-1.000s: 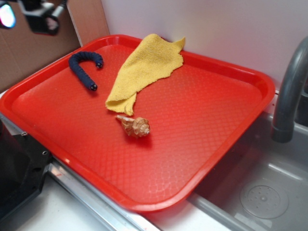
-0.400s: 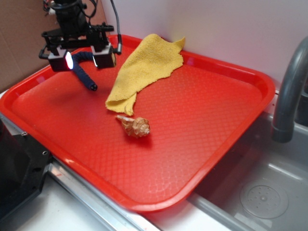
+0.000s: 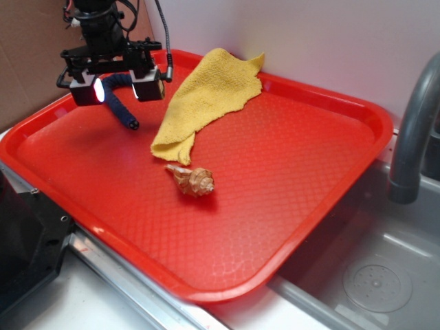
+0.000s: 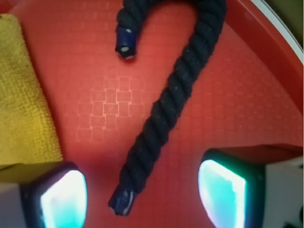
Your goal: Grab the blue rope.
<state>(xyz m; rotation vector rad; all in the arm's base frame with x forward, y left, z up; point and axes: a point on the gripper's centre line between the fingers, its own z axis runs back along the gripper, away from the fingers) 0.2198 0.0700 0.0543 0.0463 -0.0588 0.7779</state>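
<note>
Blue rope point(image 4: 166, 111) lies curved on the red tray point(image 3: 289, 179), between the spread, empty claw point(image 4: 142, 197) fingers.

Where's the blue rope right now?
The rope lies curved like a hook in the far left corner of the red tray in the exterior view, left of the yellow cloth. The open gripper hangs directly above it.
</note>
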